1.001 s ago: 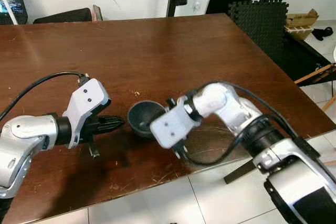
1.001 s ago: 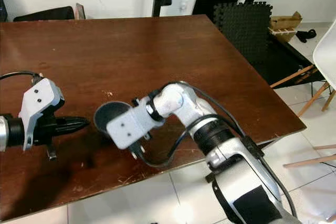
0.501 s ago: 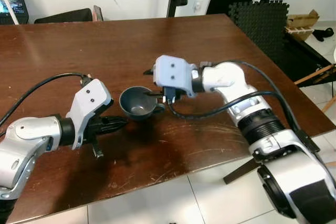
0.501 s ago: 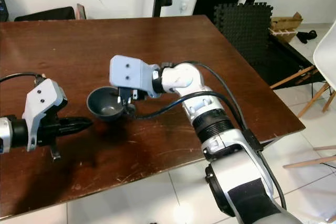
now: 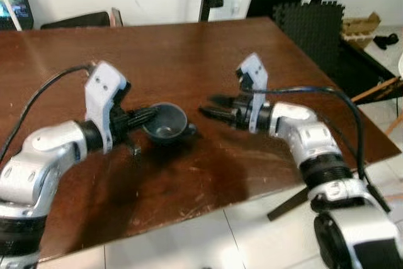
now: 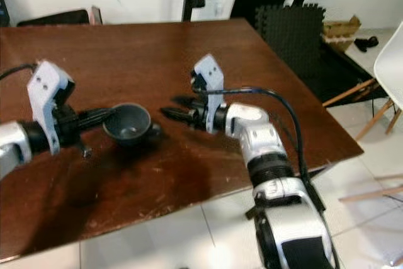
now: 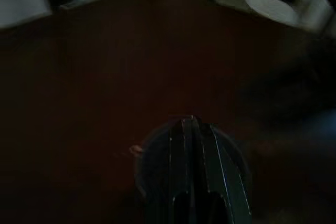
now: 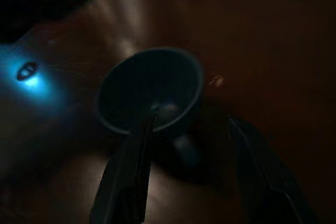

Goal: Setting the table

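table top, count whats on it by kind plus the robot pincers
dark grey cup: 1
pincer: 2, left pincer shut at the cup's rim, right pincer open beside its handle
total: 3

Home dining rm: wood table (image 5: 189,48), chairs (image 6: 391,67).

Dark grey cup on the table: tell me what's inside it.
The dark grey handled cup looks empty, its bare bottom showing. The left tool's shut fingers hide part of the near rim.
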You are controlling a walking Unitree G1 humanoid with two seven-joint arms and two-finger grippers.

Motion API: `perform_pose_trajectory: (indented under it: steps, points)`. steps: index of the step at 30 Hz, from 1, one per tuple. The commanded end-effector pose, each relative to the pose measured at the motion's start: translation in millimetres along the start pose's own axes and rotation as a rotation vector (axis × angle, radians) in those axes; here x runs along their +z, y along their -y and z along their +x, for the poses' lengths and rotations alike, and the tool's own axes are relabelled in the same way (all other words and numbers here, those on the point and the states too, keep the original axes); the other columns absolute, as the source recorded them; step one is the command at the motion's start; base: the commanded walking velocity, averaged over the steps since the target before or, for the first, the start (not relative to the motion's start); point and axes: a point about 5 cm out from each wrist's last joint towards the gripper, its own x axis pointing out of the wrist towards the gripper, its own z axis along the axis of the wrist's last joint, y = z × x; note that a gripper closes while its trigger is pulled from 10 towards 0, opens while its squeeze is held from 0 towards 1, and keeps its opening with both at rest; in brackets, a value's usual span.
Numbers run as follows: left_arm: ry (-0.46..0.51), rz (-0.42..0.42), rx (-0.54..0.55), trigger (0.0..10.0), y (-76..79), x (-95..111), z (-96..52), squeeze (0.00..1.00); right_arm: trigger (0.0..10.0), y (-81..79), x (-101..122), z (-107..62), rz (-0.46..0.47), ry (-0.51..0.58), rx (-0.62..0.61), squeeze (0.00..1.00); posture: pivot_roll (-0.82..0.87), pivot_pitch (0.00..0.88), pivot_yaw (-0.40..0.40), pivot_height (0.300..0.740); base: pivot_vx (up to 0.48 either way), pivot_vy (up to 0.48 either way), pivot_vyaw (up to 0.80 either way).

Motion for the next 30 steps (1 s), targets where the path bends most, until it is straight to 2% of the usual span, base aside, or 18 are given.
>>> perform_pose_trajectory:
  steps: [1, 2, 4, 7, 10, 11, 12, 13, 16, 17, 22, 25, 30]
  points:
    - [-0.011, -0.022, 0.032, 10.0, -1.6, -5.2, 1.2, 0.0, 10.0, 0.3, -7.2, -1.9, 0.04, 0.002, -0.014, 0.0, 0.07, 0.237, -0.026, 0.74, 0.0, 0.0, 0.0]
    - [0.0, -0.04, 0.005, 10.0, 4.9, -3.5, 5.7, 0.0, 10.0, -2.2, -13.1, -0.3, 0.112, 0.02, -0.021, 0.0, 0.06, 0.237, -0.03, 0.74, 0.0, 0.0, 0.0]
    - [0.001, -0.048, -0.046, 10.0, 13.6, -2.8, 8.2, 0.0, 10.0, -6.2, -15.9, -0.3, 0.155, 0.034, 0.003, 0.0, 0.06, 0.237, -0.031, 0.74, 0.0, 0.0, 0.0]
    - [0.001, -0.044, -0.089, 10.0, 20.9, -2.0, 9.8, 0.0, 10.0, -10.5, -20.7, -0.4, 0.143, 0.024, 0.029, 0.0, 0.06, 0.237, -0.031, 0.74, 0.0, 0.0, 0.0]
    - [0.008, -0.046, -0.105, 10.0, 25.5, -0.5, 12.7, 0.0, 10.0, -15.6, -28.5, -1.5, 0.095, -0.001, 0.047, 0.0, 0.06, 0.236, -0.032, 0.74, 0.0, 0.0, 0.0]
    - [0.011, -0.053, -0.099, 10.0, 25.4, -0.1, 13.8, 0.0, 10.0, -17.9, -31.7, -2.7, 0.042, -0.018, 0.061, 0.0, 0.06, 0.236, -0.032, 0.74, 0.0, 0.0, 0.0]
    - [0.011, -0.053, -0.099, 10.0, 25.4, -0.1, 13.8, 0.0, 10.0, -17.9, -31.7, -2.7, 0.042, -0.018, 0.061, 0.0, 0.06, 0.236, -0.032, 0.74, 0.0, 0.0, 0.0]
    - [0.012, -0.056, -0.095, 10.0, 25.3, 0.2, 14.5, 0.0, 10.0, -19.6, -34.0, -3.4, 0.003, -0.031, 0.072, 0.0, 0.06, 0.236, -0.032, 0.74, 0.0, 0.0, 0.0]
    - [0.013, -0.062, -0.089, 10.0, 25.5, 0.9, 15.2, 0.0, 10.0, -20.2, -36.9, -7.5, -0.122, -0.046, 0.058, 0.0, 0.06, 0.239, -0.034, 0.74, 0.0, 0.0, 0.0]
    - [0.013, -0.062, -0.089, 10.0, 25.5, 0.9, 15.2, 0.0, 10.0, -20.2, -36.9, -7.5, -0.122, -0.046, 0.058, 0.0, 0.06, 0.239, -0.034, 0.74, 0.0, 0.0, 0.0]
    - [0.009, -0.065, -0.085, 10.0, 25.0, 1.3, 14.0, 0.0, 10.0, -20.2, -36.0, -5.9, -0.275, -0.052, 0.006, 0.0, 0.06, 0.24, -0.032, 0.74, 0.0, 0.0, 0.0]
    - [0.008, -0.067, -0.084, 10.0, 25.1, 1.3, 14.0, 0.0, 10.0, -19.9, -36.9, -5.7, -0.323, -0.061, -0.01, 0.0, 0.06, 0.24, -0.031, 0.74, 0.0, 0.0, 0.0]
    - [0.007, -0.067, -0.083, 10.0, 24.9, 1.4, 14.1, 0.0, 10.0, -20.0, -43.3, -6.9, -0.351, -0.089, 0.004, 0.0, 0.06, 0.243, -0.031, 0.74, 0.0, 0.0, 0.0]
